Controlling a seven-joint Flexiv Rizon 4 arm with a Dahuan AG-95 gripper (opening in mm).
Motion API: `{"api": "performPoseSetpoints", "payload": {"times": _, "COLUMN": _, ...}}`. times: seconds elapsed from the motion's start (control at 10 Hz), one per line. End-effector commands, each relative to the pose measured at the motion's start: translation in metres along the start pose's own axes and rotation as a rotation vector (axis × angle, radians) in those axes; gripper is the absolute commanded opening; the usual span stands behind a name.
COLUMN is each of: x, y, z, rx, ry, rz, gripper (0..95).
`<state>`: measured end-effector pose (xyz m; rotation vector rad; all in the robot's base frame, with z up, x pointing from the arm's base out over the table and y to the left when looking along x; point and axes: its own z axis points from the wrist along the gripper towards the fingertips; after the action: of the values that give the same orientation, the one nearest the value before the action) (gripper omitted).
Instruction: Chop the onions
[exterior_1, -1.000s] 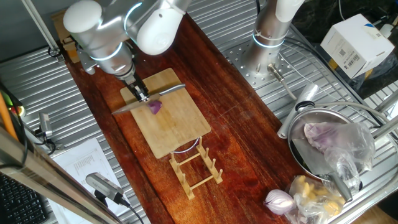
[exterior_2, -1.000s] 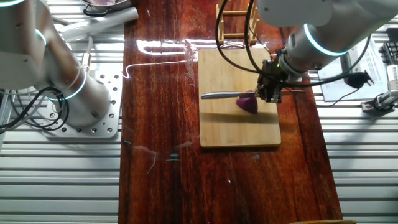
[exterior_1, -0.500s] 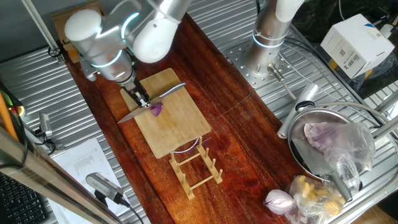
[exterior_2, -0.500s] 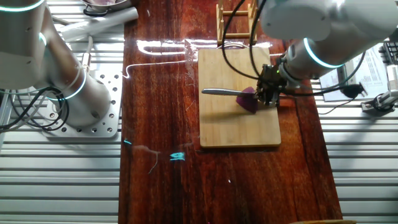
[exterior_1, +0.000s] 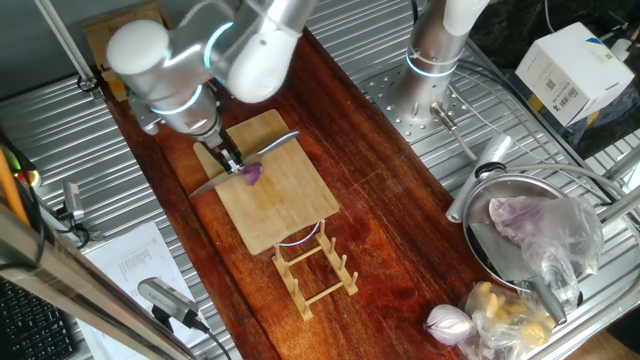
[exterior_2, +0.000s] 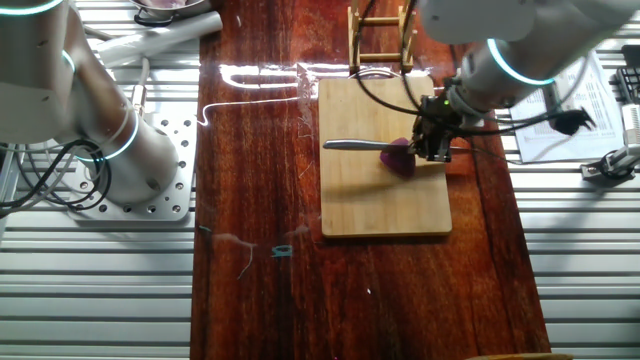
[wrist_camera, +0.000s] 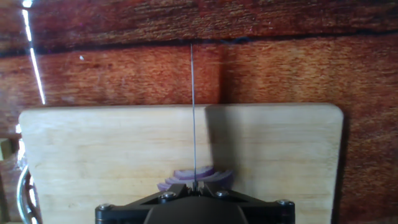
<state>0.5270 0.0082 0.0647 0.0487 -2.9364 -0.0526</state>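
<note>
the gripper (exterior_2: 436, 146) is clamped on the blade of a knife (exterior_2: 358, 146), jaws closed tight around it, with the blade reaching out across the board (exterior_2: 385, 205). the onion (exterior_2: 398, 157) sits on the board near the gripper's side, a small purple wedge right under the heel of the blade. in the hand view the blade (wrist_camera: 193, 112) shows edge-on as a thin line running straight down the middle of the board (wrist_camera: 93, 149), and the onion (wrist_camera: 196, 177) peeks out at the bottom, with pale layered edges on both sides of the line. so the edge looks set in the wedge, or at least resting on it; whether it has gone through cannot be told.

to do this cut well, the press should go straight down, blade kept upright, so it does not skid off the rounded piece and push it sideways. the wedge is small and nothing holds it, so a slow, firm push is safer than a quick chop. since the onion lies close to the handle end, the heel does the work; a slight draw along the edge would help it part the layers. the cut should end at the wood, and the lift should come straight up, so slivers do not stick and drag. in the one fixed view the rack (exterior_1: 315, 268) stands at the board's (exterior_1: 280, 215) far end, clear of the knife (exterior_1: 262, 153).
</note>
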Motion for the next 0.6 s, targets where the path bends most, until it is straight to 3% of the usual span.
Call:
{"api": "performPoseSetpoints", "payload": {"times": 0.1, "x": 0.0005, "y": -0.0003, "z": -0.0017, "rx": -0.019, "ry": -0.014, "rz": 0.006, "gripper": 0.0}}
{"api": "performPoseSetpoints", "payload": {"times": 0.6, "x": 0.0012, "y": 0.0007, "z": 0.0003, "rx": -0.022, "ry": -0.017, "rz": -0.003, "gripper": 0.0}}
